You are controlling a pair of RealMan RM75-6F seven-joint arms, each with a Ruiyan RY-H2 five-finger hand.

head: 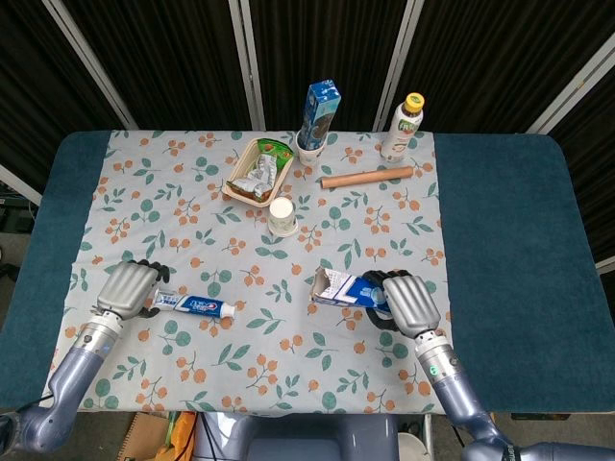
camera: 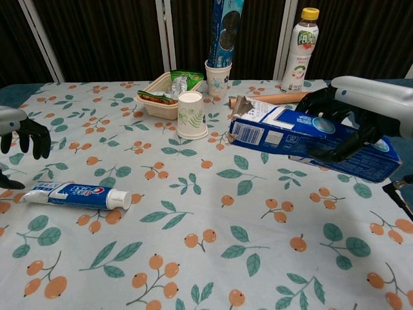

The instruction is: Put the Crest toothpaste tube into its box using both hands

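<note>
Looking down from the head view, my right hand (head: 408, 300) has its fingers clamped on the box (head: 338, 288), while my left hand (head: 128, 287), fingers apart, hovers at the Crest toothpaste tube (head: 195, 305) on the surface (head: 288, 240). From the chest view, the tilted box could slip; "Crest" reads clearly.

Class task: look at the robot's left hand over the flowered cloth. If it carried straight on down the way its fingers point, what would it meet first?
Most likely the flat tail end of the toothpaste tube, just below the left hand; depth is uncertain.
</note>
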